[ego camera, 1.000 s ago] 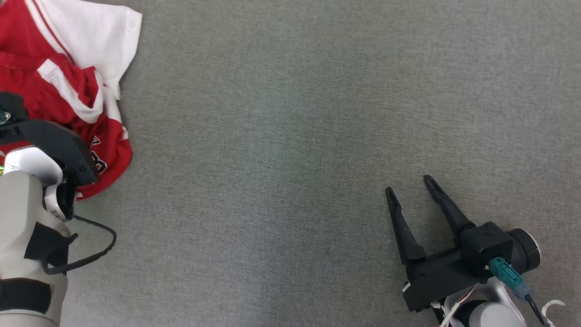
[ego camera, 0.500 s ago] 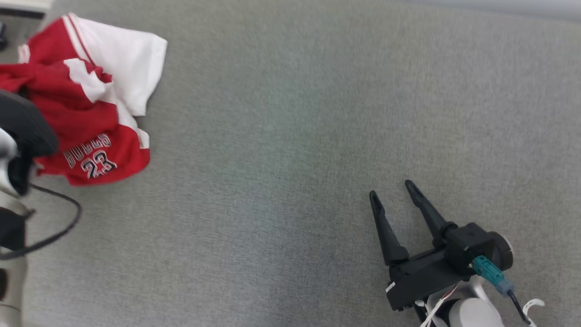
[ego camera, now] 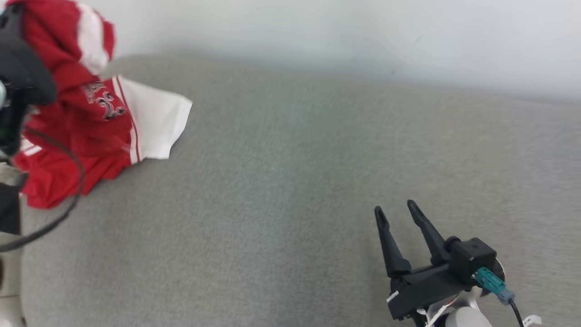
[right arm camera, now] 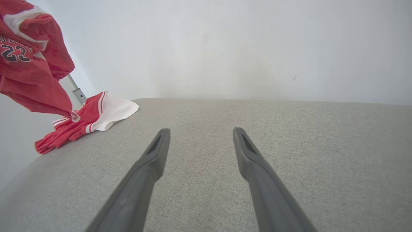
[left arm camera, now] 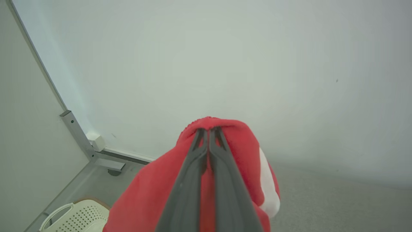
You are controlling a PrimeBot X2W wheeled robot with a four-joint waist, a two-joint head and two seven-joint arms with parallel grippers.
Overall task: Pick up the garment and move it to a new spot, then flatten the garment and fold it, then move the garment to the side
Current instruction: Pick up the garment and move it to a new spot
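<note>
L gripper (left arm camera: 208, 130): fingers pressed tight together w/ a fold of the red-and-white garment (left arm camera: 239, 146) pinched at the tips. Cloth is bunched round both fingers & hangs below them. Its lower end hangs above the grey surface (ego camera: 290, 190). R gripper (ego camera: 395, 208): fingers spread wide, nothing between them, garment well off to their left.

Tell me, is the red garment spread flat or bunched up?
Bunched up: the left claw pinches the red garment, which hangs crumpled, its lower end above the grey surface.
</note>
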